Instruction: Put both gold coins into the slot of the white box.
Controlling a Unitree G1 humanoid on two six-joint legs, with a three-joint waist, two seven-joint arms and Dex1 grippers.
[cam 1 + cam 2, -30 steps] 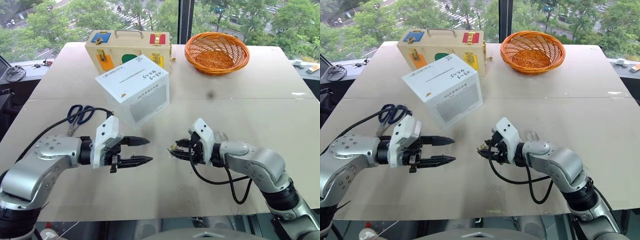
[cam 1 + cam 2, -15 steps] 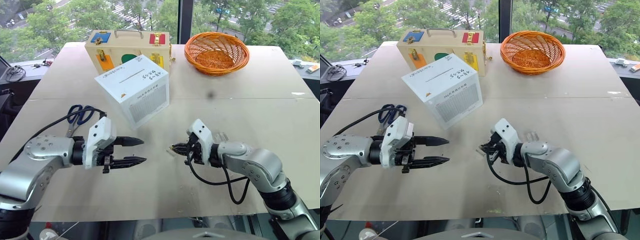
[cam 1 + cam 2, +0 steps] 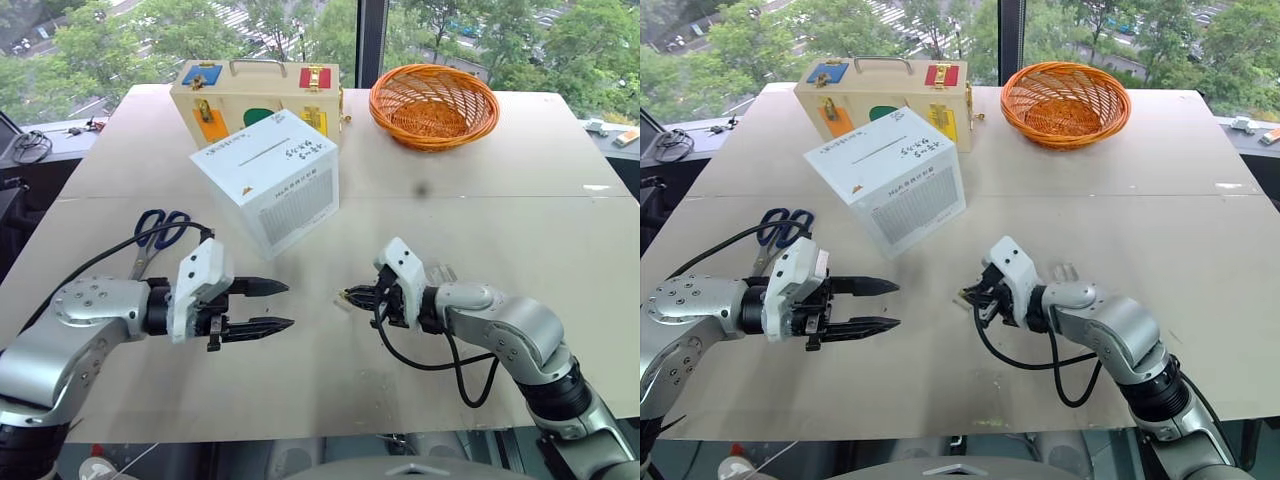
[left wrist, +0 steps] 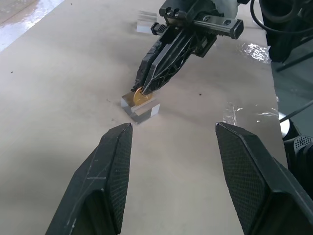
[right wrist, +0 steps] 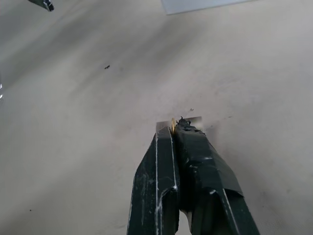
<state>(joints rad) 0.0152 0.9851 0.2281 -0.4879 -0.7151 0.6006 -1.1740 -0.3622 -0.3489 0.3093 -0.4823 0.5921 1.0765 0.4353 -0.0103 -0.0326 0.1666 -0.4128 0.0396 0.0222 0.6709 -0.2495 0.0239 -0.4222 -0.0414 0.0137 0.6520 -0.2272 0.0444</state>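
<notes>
**Right hand clenches on first coin; box not yet fed**

Since a second ago the right hand's fingers have closed from half apart to fully together, while both arms have stayed where they were over the worktop (image 3: 560, 230).

Going left to right: blue-handled scissors (image 3: 160, 232) lie near the left edge. Just beside them the left hand (image 3: 268, 306) hovers above the worktop with its two fingers spread and nothing between them. Farther back stands the white box (image 3: 268, 178), tilted, its slot (image 3: 263, 152) facing up with handwriting alongside. Nothing can be seen going into the slot, and what the box holds cannot be seen. Behind the box sits a cream wooden case (image 3: 255, 97) with coloured latches, closed.

Right of centre, the right hand (image 3: 347, 295) is low at the worktop, clenched on the edge of a gold coin (image 4: 140, 96) that stands in a small clear holder (image 4: 141, 106); the left wrist view shows the fingertips pinching the disc. A second clear holder (image 4: 146, 22) lies beyond it, near the right forearm; whether it contains the other coin cannot be told.

At the far right back, an orange wicker basket (image 3: 433, 104) appears empty.

Judging from this, the task is at an early stage: the first coin is gripped but not lifted out, and both coins seemingly remain to be put into the slot.
</notes>
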